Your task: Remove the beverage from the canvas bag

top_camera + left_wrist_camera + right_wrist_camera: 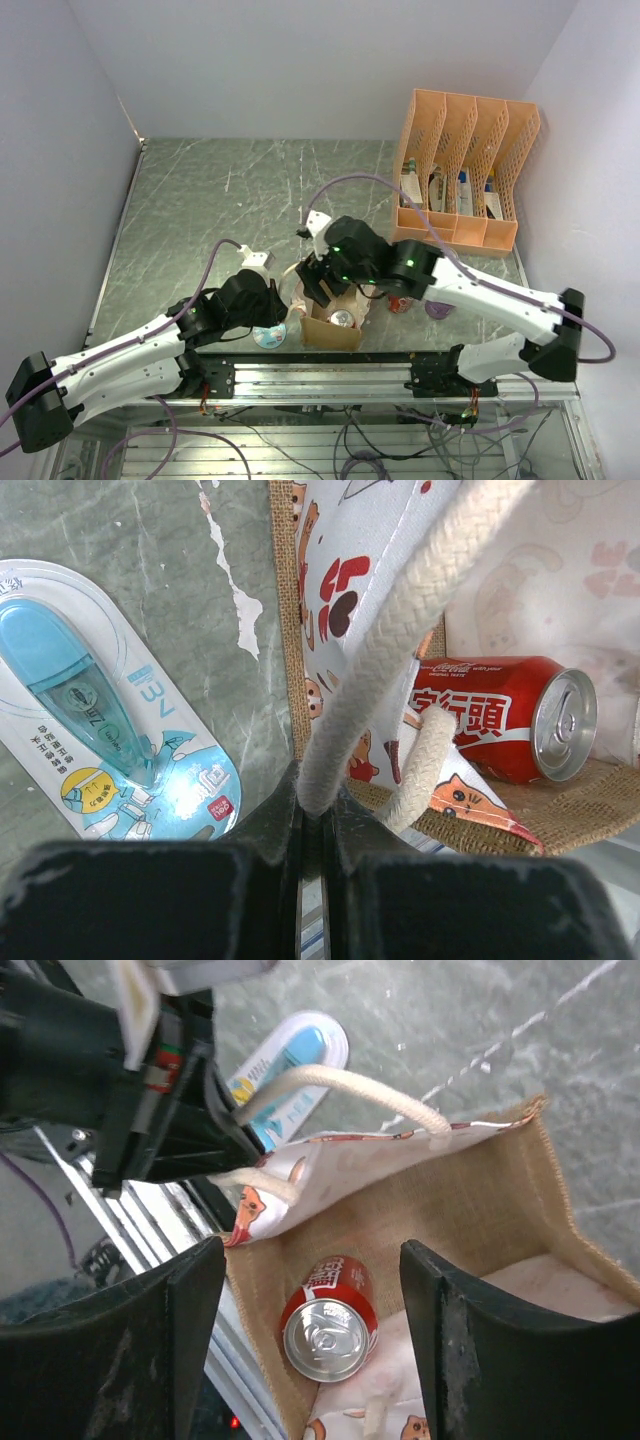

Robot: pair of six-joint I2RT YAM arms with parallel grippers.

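Canvas bag [330, 330], held open at the near edge of the table [220, 200], with the beverage can [328, 1320] inside.

Red beverage can sits on the bag's burlap floor, silver top showing from above, not touched by either gripper. Left gripper [315, 805]: jaws pinched tight on one cream rope handle [400, 630], pulling that printed side of the bag outward. Right gripper [312, 1250]: fingers spread wide and holding nothing, poised over the bag's mouth above the can. Packaged blue correction tape [110, 730] lies on the table just beside the bag. Orange file organizer [460, 170] stands well apart at the far right.
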